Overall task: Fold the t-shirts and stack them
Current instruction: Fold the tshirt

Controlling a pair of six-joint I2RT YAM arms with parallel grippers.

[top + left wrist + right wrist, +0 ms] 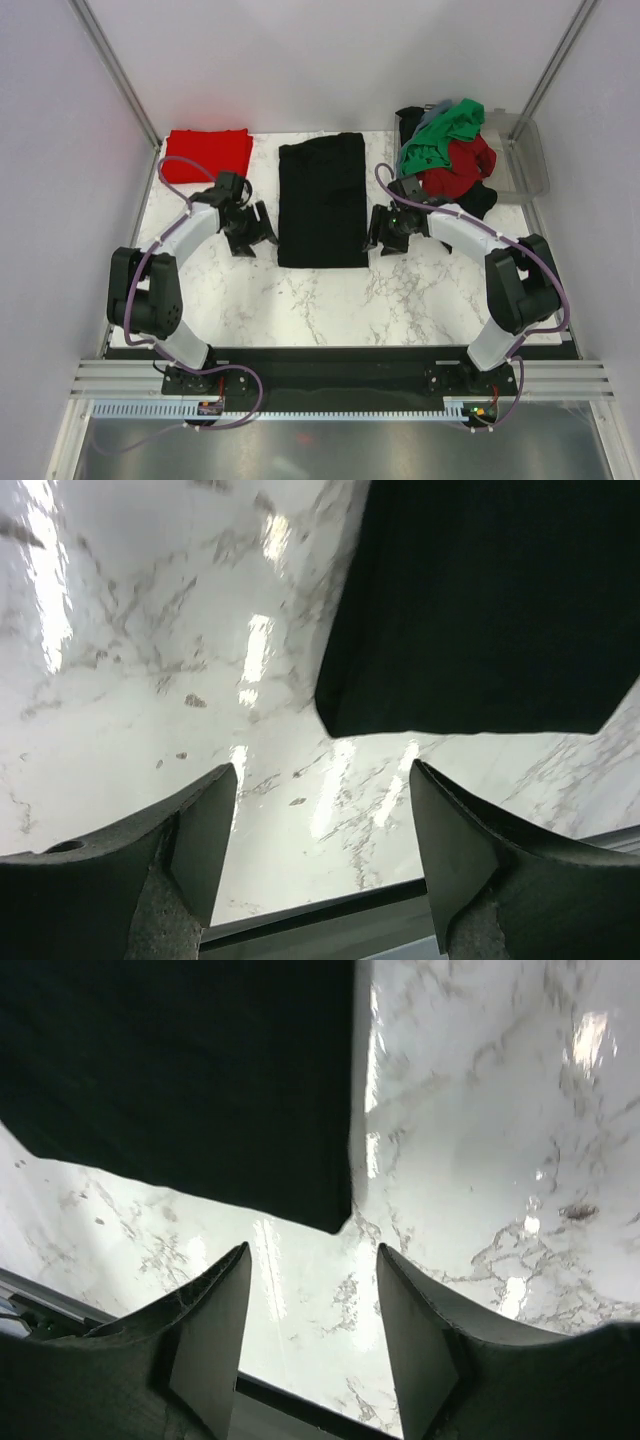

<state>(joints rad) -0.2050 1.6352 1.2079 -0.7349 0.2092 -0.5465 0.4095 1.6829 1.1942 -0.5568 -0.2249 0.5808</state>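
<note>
On the marble table (pixel 300 300), the two claws sit on either side of the near end of the black t-shirt (pixel 321 200), the left gripper (pixel 252 238) just off its near-left corner and the right gripper (pixel 383 238) just off its near-right corner. Each arm is about as close to its own corner as the other. Both claws are spread wide and hold nothing. In the left wrist view the near-left corner of the cloth lies just ahead of the gap between the fingers and a little to its right. In the right wrist view the near-right corner points almost straight into the gap. The shirt is already narrowed to a long flat strip in the middle of the table, its long axis running near to far and its near hem lying between the two claws. My judgement is that the coming move turns on this: each claw has only to close inward on its corner, and the hem can then be carried toward the far end to halve the strip. At the far left lies a folded red t-shirt (pixel 208 155), well apart from the strip. At the far right a loose heap of t-shirts (pixel 448 160) waits with green on top, a clear bin (pixel 528 155) just beside it.
</note>
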